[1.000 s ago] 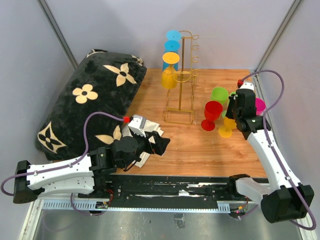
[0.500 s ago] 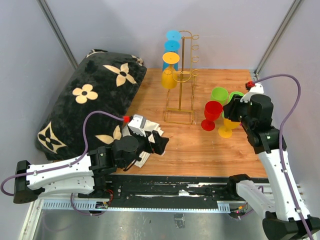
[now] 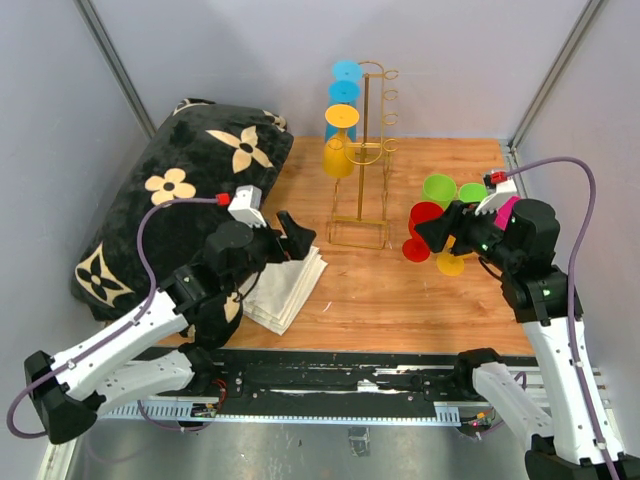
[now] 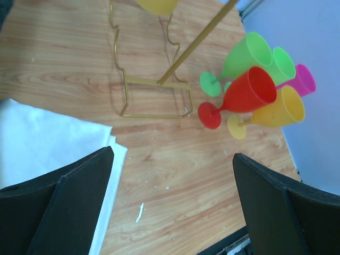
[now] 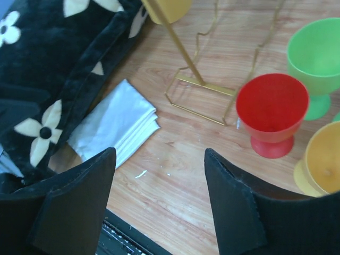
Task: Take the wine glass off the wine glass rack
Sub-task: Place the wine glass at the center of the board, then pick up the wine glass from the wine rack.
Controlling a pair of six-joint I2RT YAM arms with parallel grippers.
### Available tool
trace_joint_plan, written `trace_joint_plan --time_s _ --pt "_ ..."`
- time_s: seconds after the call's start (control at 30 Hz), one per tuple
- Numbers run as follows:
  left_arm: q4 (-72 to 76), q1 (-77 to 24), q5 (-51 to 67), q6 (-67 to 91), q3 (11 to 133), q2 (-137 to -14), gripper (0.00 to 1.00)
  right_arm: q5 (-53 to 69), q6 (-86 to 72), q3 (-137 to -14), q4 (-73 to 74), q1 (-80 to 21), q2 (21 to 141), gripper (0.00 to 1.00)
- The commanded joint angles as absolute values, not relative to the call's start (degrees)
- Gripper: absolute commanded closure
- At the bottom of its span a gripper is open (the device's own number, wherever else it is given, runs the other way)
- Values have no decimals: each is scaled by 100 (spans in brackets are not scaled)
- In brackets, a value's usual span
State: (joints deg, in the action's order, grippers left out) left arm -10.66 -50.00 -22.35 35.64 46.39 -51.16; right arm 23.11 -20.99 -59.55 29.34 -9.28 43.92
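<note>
Right now both hands are empty. My left hand [image 3: 292, 236] gapes wide over the cloth [image 3: 285, 290], at 8 o'clock from the rack [image 3: 365, 150]. My right hand [image 3: 424, 234] hovers, fingers parted, by the red glass [image 4: 244, 94] on the desk [image 3: 400, 300], at 4 o'clock. A yellow glass [image 3: 340, 140] and blue glasses [image 3: 346, 80] hang foot-up at the rack's 9 o'clock, held by its rings, I judge. Only the top view shows them whole; the wrist views catch just the base and the yellow bowl.

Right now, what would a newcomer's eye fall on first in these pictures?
A tall gold wire rack stands centre back, with yellow and blue plastic wine glasses hanging on its left side. Right of it stands a cluster of red, green, yellow and pink plastic glasses; a black flowered pillow lies at the left.
</note>
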Motion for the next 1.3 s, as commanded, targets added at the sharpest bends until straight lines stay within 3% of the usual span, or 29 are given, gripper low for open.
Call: trace_joint_plan --time_s 0.0,0.13,0.4,0.57,0.7,0.87,1.27 --pt "-948 -4146 -789 3561 5073 -5209 0 3087 -2385 -5767 2657 -773 4143 29" --pt "-686 -3449 -3 3463 5425 -5633 0 3185 -2620 -5605 2538 -773 4041 23" --pt "-660 -2777 624 3825 6492 -6715 0 3121 -2828 -5566 2558 -773 3839 22" --pt "149 -2148 1340 4682 6716 -7215 0 3163 -3198 -5362 2306 -773 3672 22" --pt "255 -1971 1744 5007 7401 -7928 1 3396 -3380 -5363 2219 -773 3676 14" --pt "621 -1833 2152 5354 8355 -8815 7 3769 -3429 -5513 2397 -773 3828 11" --pt "-73 -1796 2067 5905 10106 -10592 24 3532 -3429 -5353 2511 -773 3529 9"
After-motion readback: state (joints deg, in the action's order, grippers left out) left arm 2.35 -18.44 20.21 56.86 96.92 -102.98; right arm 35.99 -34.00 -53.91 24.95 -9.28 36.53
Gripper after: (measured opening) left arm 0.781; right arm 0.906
